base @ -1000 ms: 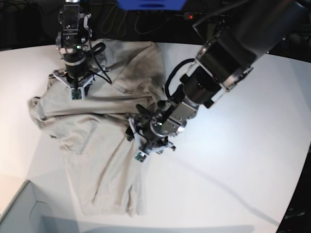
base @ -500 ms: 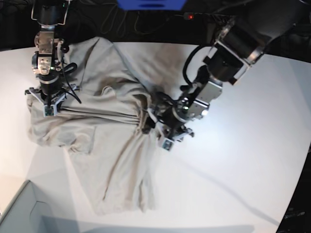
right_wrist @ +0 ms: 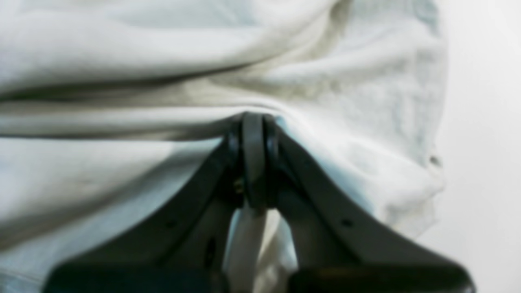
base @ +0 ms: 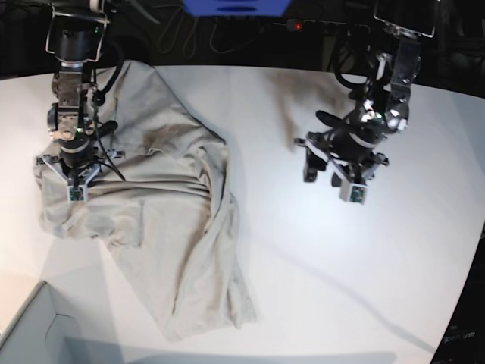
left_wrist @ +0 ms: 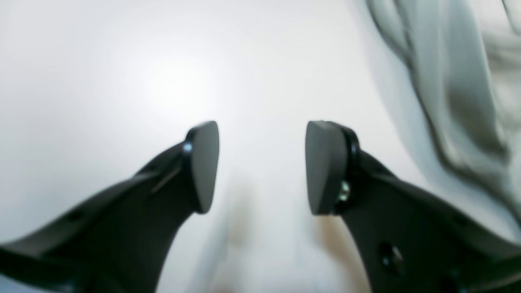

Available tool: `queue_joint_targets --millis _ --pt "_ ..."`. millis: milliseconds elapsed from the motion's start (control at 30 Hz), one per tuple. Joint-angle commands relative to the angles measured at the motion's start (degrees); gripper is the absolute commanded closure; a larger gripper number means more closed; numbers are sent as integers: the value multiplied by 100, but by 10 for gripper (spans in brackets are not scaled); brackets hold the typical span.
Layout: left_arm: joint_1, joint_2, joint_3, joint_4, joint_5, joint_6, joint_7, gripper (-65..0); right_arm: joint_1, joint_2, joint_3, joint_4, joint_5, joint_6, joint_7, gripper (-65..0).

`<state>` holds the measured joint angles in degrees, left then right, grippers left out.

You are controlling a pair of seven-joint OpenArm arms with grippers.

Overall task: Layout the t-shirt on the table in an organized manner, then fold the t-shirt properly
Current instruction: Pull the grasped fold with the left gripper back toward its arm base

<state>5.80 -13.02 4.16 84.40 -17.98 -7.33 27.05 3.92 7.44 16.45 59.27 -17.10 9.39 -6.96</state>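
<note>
1. Left wrist view: the left gripper stands with its jaws well apart and nothing between them. Only the bare white table lies under the gap. The t-shirt shows as a rumpled edge in the upper right corner, apart from the jaws and off to one side.

2. Right wrist view: the right gripper is pressed fully closed, and a fold of the t-shirt is pinched at its tips. Cloth bunches in ridges above the jaws and spreads on both sides, and a strip of pale fabric hangs down between the fingers. A narrow band of table shows along the right edge.

3. Base view: the t-shirt lies crumpled on the near-left part of the table, its upper part gathered in folds and a long flap trailing toward the near edge. The right gripper sits at the shirt's far-left corner, holding cloth. The left gripper hovers over bare table well to the side of the shirt, touching none of it.

4. Progress, as a judgement: the laying-out is not done. The shirt is uneven and wrinkled, with no clear sleeves or collar spread flat, and no fold has begun. Flattening, squaring and all folding remain.
</note>
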Motion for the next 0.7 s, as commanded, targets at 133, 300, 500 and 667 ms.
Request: queue_joint_targets --millis 133,300,500,667 --pt "-391 357 54 268 -35 -54 -63 -332 52 87 30 355 18 -2 68 0" --pt "-1323 1007 581 -269 18 -10 -89 -333 -221 95 30 970 18 -2 68 -46" --pt "-2492 1631 1294 -1781 18 562 -116 -340 -687 69 21 1770 18 -2 68 -237" --pt "-3178 2088 1408 -3337 18 922 -116 -468 -995 69 21 2210 18 -2 68 -291"
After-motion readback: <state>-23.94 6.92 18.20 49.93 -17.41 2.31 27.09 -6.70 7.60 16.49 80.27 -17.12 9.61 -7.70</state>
